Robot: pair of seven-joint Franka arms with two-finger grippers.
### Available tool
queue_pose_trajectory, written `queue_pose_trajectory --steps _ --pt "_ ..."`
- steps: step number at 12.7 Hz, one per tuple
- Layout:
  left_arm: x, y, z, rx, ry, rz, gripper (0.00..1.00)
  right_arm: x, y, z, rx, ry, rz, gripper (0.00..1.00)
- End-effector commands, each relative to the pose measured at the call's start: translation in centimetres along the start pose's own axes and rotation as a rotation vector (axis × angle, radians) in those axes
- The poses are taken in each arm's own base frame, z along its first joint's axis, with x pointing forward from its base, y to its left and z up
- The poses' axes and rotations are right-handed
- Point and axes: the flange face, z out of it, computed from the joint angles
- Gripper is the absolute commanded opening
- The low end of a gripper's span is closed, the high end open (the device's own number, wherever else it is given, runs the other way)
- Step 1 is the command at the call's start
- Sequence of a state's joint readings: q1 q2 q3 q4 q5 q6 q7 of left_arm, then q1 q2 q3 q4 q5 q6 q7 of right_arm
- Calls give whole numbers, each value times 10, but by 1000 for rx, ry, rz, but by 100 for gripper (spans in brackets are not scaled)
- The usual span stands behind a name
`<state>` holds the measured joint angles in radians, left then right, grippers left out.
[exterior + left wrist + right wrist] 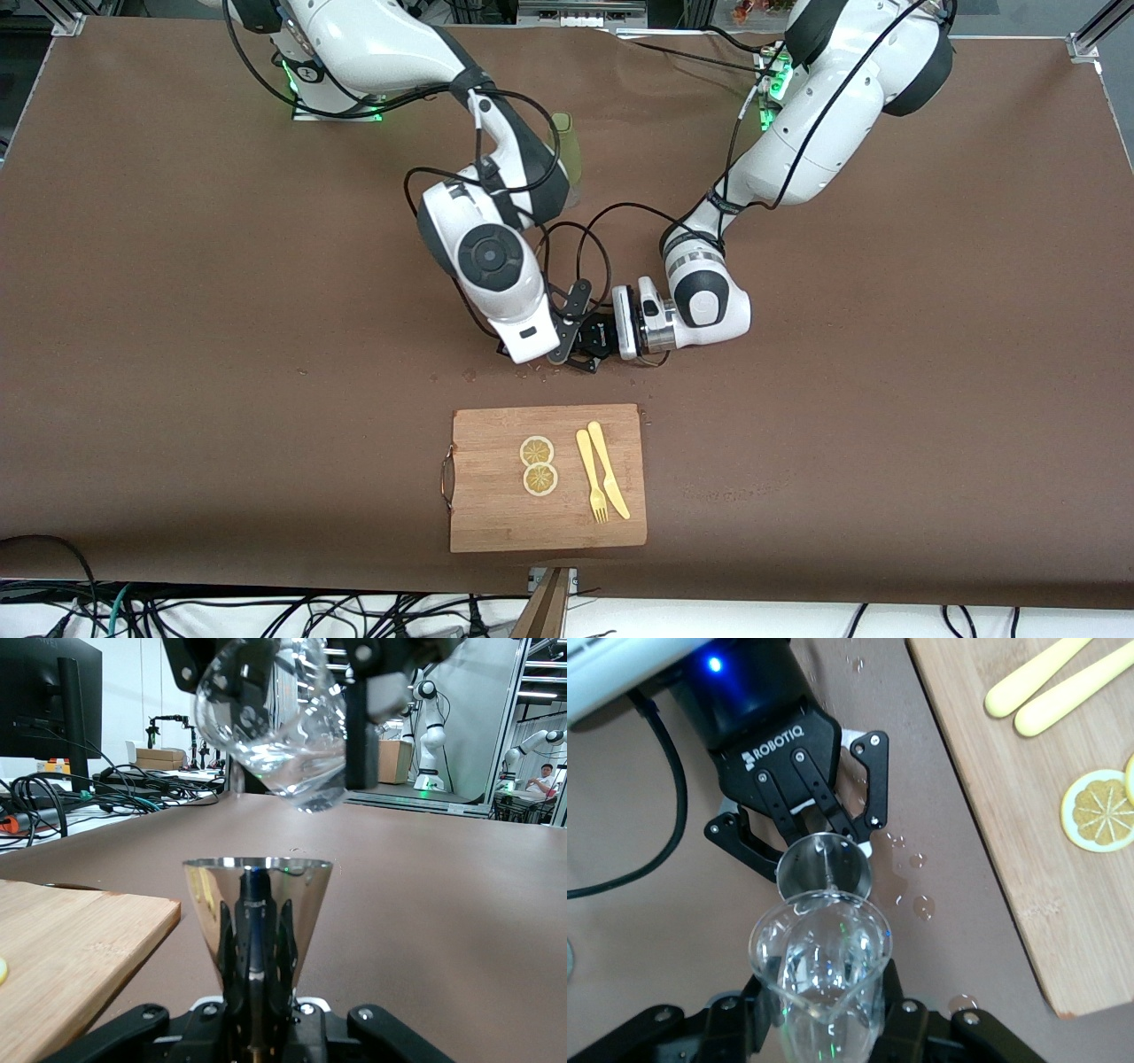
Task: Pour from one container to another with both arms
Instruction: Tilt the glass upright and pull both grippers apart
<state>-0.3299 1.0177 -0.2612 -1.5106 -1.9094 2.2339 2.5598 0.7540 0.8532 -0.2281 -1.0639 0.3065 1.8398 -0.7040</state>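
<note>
clear glass, and it's tipping: the little glass cup (275,722) hangs tilted right over the mouth of the steel jigger (257,912), its lip just above the rim, water sloshing inside and a thin stream looking to run into the jigger's bowl. the right gripper (824,1010) is clenched on the cup's base, over the bare table just farther from the front camera than the cutting board (547,478). the left gripper (811,828) is clamped on the jigger's narrow waist, holding it upright under the cup. that cup looks light, stiff and breakable, slick when wet too, so a low hold on the thick base seems the safe place, firm but not crushing. the jigger is hard, shiny and slippery, and the pinched waist is its natural handhold. droplets (917,899) already dot the brown table (177,354) around the pair, so a spill is a real risk if the tilt gets hasty. on the board sit two lemon slices (538,465), a yellow fork (591,474) and a yellow knife (608,469). a green bottle (567,151) stands well apart, up near the left arm.
</note>
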Motion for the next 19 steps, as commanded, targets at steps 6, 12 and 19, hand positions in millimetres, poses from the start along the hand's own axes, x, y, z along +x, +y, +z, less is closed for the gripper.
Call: queue_pose_trajectory --steps 6,12,19 --pt "23 -17 -6 44 29 -5 0 -71 64 -40 172 241 -62 28" --pt "51 -57 -72 62 2 22 0 -184 128 -51 243 504 -137 28" --pt "55 -93 -226 -121 -95 61 0 -337 173 -8 235 787 -305 28"
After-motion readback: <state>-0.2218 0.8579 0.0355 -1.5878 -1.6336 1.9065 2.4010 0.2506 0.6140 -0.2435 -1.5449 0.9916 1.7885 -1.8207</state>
